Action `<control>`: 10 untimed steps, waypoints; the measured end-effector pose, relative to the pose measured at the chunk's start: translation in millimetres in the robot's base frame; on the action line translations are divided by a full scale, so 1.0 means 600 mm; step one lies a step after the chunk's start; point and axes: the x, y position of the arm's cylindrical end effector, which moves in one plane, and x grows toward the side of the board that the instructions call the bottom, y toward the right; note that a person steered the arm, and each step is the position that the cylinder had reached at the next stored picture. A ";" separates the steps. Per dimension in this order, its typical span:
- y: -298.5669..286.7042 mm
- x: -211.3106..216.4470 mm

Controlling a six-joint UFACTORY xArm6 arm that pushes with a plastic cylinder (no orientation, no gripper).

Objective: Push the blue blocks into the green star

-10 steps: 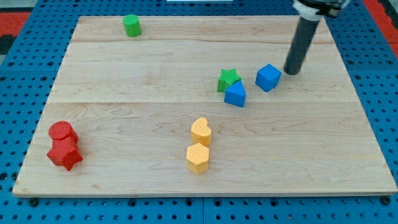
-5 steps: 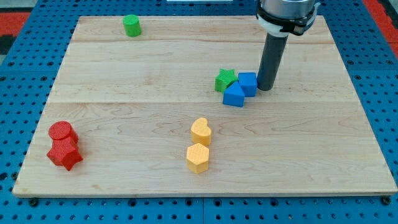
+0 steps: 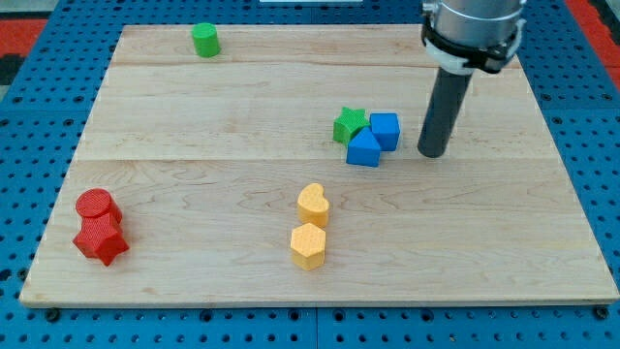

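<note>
The arm's collar (image 3: 474, 29) is cut off by the view's top edge at 1 o'clock; nothing above it shows. The green star (image 3: 349, 126) is partly covered at its 4 o'clock side by the blue block with a peaked top (image 3: 364, 149), and the blue cube (image 3: 385, 130) is overlapped at its 7 o'clock corner by the same block. The red cylinder (image 3: 97, 205) is partly hidden at 6 o'clock by the red star-shaped block (image 3: 101, 238). The counter (image 3: 194, 126) is bordered by a blue pegboard (image 3: 29, 145) that runs past every edge.

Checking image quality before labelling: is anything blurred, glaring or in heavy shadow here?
Camera view: evenly lit and sharp; the green star and blue blocks have crisp edges; my tip casts only a faint shadow; no glare on the board.
</note>
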 end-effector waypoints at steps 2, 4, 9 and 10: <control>0.002 0.011; 0.002 0.018; 0.035 0.032; 0.069 0.032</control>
